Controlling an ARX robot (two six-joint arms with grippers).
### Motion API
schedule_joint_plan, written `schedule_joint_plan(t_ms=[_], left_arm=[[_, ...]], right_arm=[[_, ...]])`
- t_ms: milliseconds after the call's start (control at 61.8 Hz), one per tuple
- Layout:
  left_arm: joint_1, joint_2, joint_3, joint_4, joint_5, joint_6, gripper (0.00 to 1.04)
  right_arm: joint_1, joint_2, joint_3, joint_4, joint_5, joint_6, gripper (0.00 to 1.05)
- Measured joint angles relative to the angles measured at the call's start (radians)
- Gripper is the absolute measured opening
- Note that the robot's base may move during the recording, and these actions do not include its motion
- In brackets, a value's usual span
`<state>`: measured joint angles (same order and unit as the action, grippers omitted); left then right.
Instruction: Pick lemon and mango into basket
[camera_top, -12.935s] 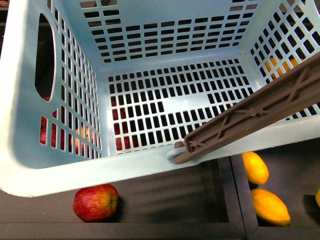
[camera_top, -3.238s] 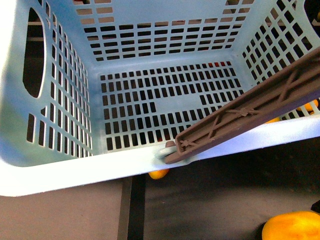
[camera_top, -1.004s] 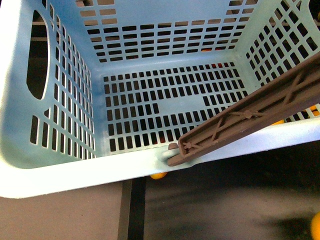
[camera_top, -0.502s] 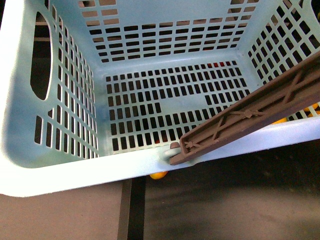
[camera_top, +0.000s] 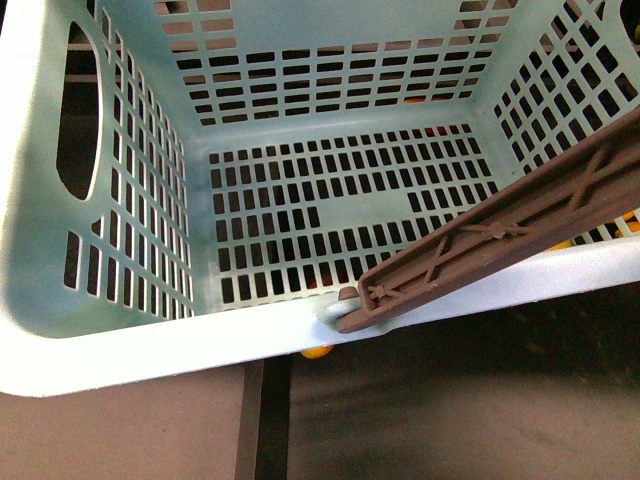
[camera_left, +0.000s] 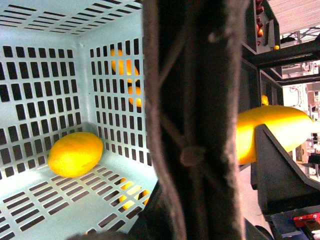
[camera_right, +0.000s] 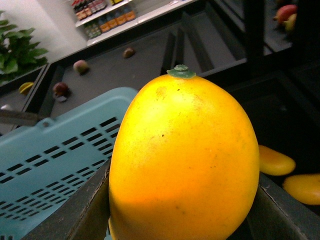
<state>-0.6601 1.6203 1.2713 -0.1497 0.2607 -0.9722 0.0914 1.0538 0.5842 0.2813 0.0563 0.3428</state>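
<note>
Basket: the pale aqua slotted plastic basket (camera_top: 130, 350) filled the front view, tilted. Its brown ribbed hoop handle (camera_top: 480, 240) slanted across its near right corner.

Left pincer: the left pincer (camera_left: 200, 220) was clamped on that handle, with a dark finger against each side of it.

Lemon: and there it was! The small yellow oval lemon (camera_left: 75, 154) lay on the basket's slotted floor, tucked towards a corner wall and apart from the left pincer up on the handle.

Right pincer: the right pincer (camera_right: 180, 220) was closed tight on the large yellow-orange mango (camera_right: 182, 160).

Mango: it sat squarely between the two fingers, green stem nub pointing away from the wrist. It was near the basket's rim, though whether over it or beside it couldn't be told.

Other fruit: a small orange fruit (camera_top: 318, 351) peeked out from under the basket's near rim.
</note>
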Motion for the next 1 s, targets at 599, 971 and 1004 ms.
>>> schedule_joint_plan(t_ms=[599,971,1004], left_arm=[[0.0,0.0,0.0,0.0,0.001,0.0,0.04],[0.0,0.003,0.0,0.0,-0.003,0.002,0.04],[0.0,0.003,0.0,0.0,0.0,0.0,0.04]], right_arm=[[0.185,0.143,0.072,0.037,0.133,-0.044,0.97],[0.031,-0.204,-0.19,0.182,0.056,-0.282,0.65],[0.024,-0.217,-0.217,0.192,0.053,-0.292,0.59]])
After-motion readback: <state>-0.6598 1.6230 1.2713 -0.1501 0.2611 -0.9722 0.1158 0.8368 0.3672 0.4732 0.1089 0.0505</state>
